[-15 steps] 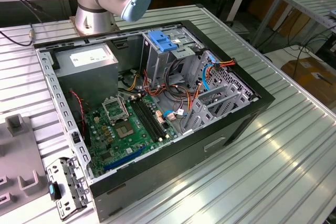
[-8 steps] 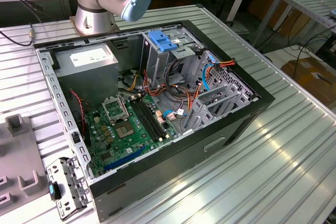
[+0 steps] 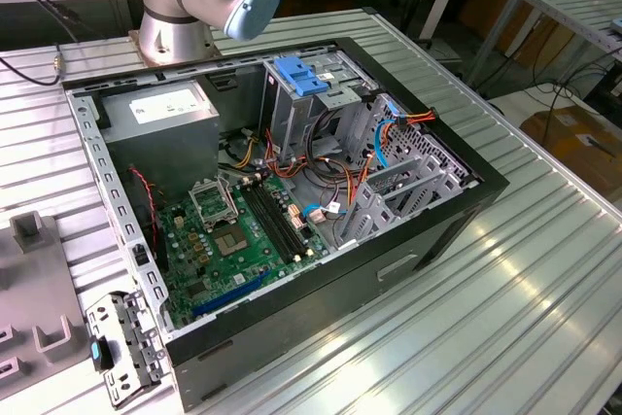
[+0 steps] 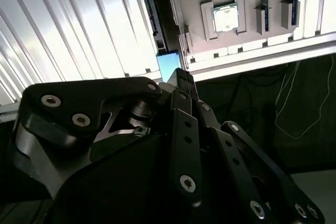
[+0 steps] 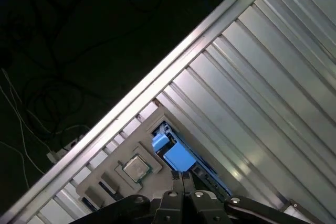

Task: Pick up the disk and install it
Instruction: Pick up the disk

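Gripper (image 5: 182, 177) fingers (image 4: 187, 85) pinched together, empty, over disk (image 5: 178, 157) in tray (image 5: 113, 178).
Processor chip (image 5: 136, 167) in tray; motherboard (image 3: 228, 240), cables (image 3: 326, 170) in open computer case (image 3: 292, 308); sticker (image 3: 165, 102) print unreadable.

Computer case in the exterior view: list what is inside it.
Inside the computer case sit a green motherboard, a grey power supply box, a metal drive cage topped by a blue latch, and tangled cables. Whatever lies under the cables and behind the cage is covered.

Matt hand (image 5: 182, 176); shiny ribbed table (image 3: 505, 289), probably aluminium.
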You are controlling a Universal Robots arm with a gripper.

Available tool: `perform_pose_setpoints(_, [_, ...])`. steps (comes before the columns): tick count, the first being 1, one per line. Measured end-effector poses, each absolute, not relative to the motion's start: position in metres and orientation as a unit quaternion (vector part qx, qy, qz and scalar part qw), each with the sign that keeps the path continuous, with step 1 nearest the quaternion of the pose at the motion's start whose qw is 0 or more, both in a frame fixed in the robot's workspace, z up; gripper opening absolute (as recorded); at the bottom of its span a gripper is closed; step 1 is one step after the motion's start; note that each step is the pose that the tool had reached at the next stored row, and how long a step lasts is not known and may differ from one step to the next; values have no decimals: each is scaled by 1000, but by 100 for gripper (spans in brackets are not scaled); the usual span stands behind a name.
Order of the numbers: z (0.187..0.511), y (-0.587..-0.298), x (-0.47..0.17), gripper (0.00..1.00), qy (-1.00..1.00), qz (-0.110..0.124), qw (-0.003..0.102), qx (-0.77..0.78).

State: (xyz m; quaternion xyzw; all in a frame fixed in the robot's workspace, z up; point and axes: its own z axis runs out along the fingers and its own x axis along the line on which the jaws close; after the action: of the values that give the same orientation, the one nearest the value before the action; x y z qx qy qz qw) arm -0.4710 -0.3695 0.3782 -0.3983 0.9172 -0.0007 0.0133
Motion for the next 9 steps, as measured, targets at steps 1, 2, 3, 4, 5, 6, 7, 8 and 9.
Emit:
perform_pose_setpoints(1, [378, -369, -471, 11, 913, -1, 13, -407])
perform_pose_setpoints(2, [378, -369, -471, 11, 909, 0, 13, -416])
perform_pose_setpoints(3, [378, -369, -471, 11, 906, 0, 13, -424])
perform_pose_setpoints(4, [378, -369, -471, 11, 901, 0, 13, -433])
perform_pose_setpoints(5, [378, -369, -471, 11, 897, 0, 13, -441])
perform_pose_setpoints(6, [378, -369, -471, 11, 893, 0, 13, -449])
perform_pose_setpoints(7, [378, -369, -471, 11, 889, 0, 13, -457])
perform_pose_setpoints(8, [378, -369, -471, 11, 885, 0, 13, -465])
perform_pose_setpoints(9, [378, -369, -471, 11, 879, 0, 13, -476])
